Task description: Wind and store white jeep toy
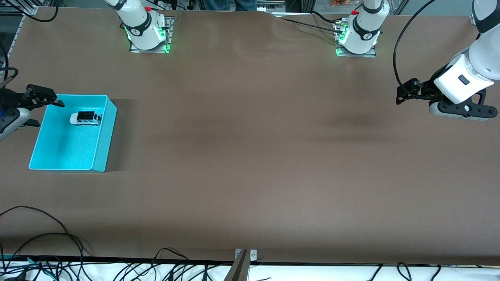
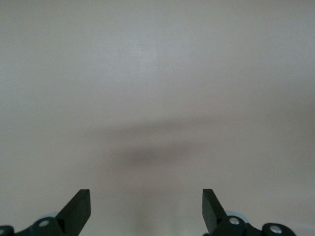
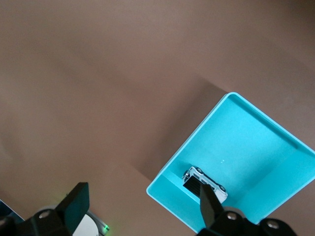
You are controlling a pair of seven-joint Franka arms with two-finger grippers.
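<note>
- Far left of frame: right gripper [image 1: 58,102], fingers apart and empty, poised over the upper-left corner of the turquoise bin [image 1: 106,134].
- Just right of it: white jeep toy [image 1: 85,118] inside the bin, long axis across the frame, apparently already stowed.
- Far right: left gripper [image 1: 398,95], jaws spread, waiting well apart over bare table [image 1: 250,164].

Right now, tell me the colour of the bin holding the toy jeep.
Turquoise; the bin shows best in the front view, with the white jeep toy inside.
</note>
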